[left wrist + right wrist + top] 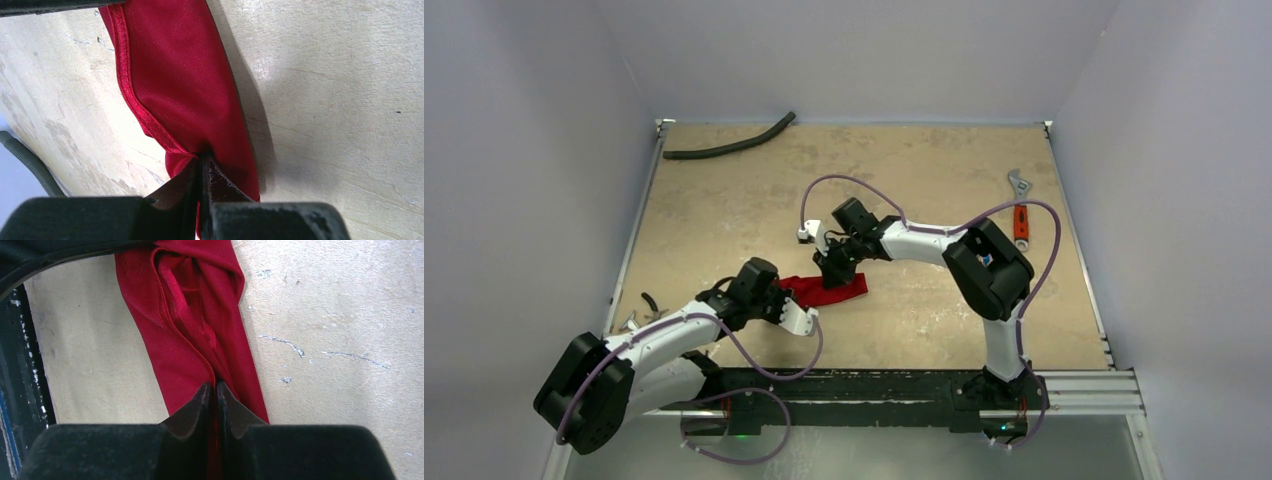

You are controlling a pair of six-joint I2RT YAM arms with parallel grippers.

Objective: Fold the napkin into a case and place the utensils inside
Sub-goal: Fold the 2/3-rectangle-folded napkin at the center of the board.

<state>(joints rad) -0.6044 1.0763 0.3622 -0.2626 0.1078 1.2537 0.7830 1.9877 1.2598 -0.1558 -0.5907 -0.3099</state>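
Observation:
The red napkin (829, 292) lies on the table as a long narrow folded strip, with a hemmed edge running along it (185, 85) and loose folds at its far end (195, 340). My left gripper (786, 293) is shut on the strip's left end, its tips pinching the cloth (202, 159). My right gripper (836, 272) holds the strip near its middle, jaws almost together with red cloth between them (213, 386). A pair of pliers lies at the table's left edge, partly hidden by the left arm.
A black curved hose (729, 147) lies at the far left of the table; part of the hose (25, 160) also shows in the left wrist view. An orange-handled wrench (1020, 215) lies near the right edge. Walls enclose the table.

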